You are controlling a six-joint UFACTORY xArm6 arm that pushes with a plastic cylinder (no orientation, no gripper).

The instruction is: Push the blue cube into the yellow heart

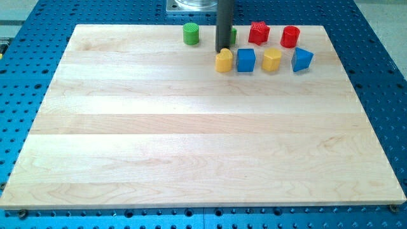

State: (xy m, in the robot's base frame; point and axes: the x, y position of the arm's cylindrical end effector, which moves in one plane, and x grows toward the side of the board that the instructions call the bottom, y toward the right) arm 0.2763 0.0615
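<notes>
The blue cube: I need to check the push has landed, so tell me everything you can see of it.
The blue cube is a small, solid-looking block of plain blue, seemingly plastic, standing flat near the board's top edge. Its front face and top show. Its left side sits against or very nearly against the yellow heart; a yellow block stands apart on its right. My tip is up-left of it, just behind the heart, not touching the cube.

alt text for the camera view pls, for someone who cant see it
My tip sits just above the yellow heart, with the blue cube beside the heart on the view's right, near the top of a wooden board.
</notes>
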